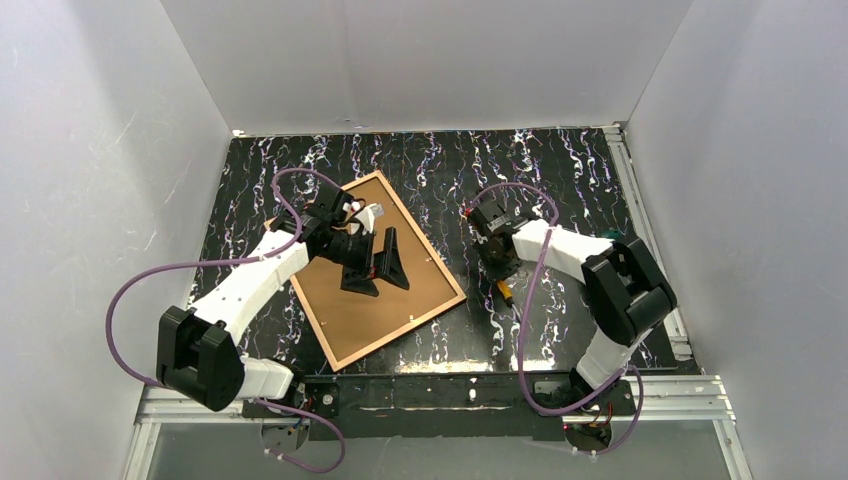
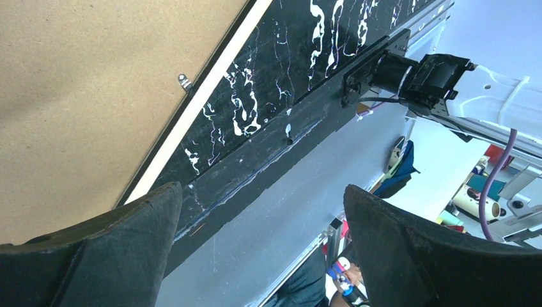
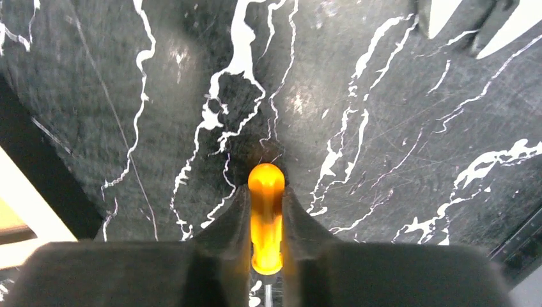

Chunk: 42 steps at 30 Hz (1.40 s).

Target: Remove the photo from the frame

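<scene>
**A:** Two arms, two different jobs by the look of it. What is the left one doing?

**B:** The left gripper (image 2: 262, 192) hangs over the far part of the frame (image 1: 441, 262), its jaws spread wide with nothing between them. The frame lies face down and slanted on the desk (image 1: 560, 170). The photo (image 1: 360, 315) is inside it, showing only its brown fibreboard back.

**A:** Why face down?

**B:** I'd judge the print can only come out from behind. A small metal tab (image 2: 184, 80) sits at the board's edge against the rim, probably pinning the back in. Open jaws above it suit steadying or lifting the board, though they touch nothing now.

**A:** And on the right?

**B:** The right gripper (image 3: 266, 192) is clamped tight on an orange-handled tool (image 3: 266, 224). The rounded orange end pokes out past the fingertips. It hovers over bare marbled desk near the frame's right corner, apart from it.

**A:** So the tool is for the tabs?

**B:** That's my guess, to turn or pry them. I can't tell what kind of tip it has or which way it faces. The board lies flat in the frame, so I'd say the removal has hardly begun.
</scene>
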Each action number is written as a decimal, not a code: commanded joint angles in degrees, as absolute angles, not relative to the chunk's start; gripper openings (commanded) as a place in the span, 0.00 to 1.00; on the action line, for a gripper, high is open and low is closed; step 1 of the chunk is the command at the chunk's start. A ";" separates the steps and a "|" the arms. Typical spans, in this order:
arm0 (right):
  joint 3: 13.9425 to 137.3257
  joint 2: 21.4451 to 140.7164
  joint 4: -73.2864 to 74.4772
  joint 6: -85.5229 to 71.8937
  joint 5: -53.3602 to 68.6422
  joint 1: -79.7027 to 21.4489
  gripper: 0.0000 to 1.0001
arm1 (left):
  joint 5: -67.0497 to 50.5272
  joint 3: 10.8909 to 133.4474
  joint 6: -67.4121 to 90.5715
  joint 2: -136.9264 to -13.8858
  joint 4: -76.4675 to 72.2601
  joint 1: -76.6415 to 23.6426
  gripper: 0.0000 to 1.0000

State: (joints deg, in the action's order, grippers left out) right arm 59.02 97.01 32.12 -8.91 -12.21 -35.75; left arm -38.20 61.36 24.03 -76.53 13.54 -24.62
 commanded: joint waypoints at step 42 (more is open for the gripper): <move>27.08 70.38 -51.49 -71.70 7.83 -49.70 0.01 | -38.02 54.98 13.80 -66.39 8.97 -36.79 0.07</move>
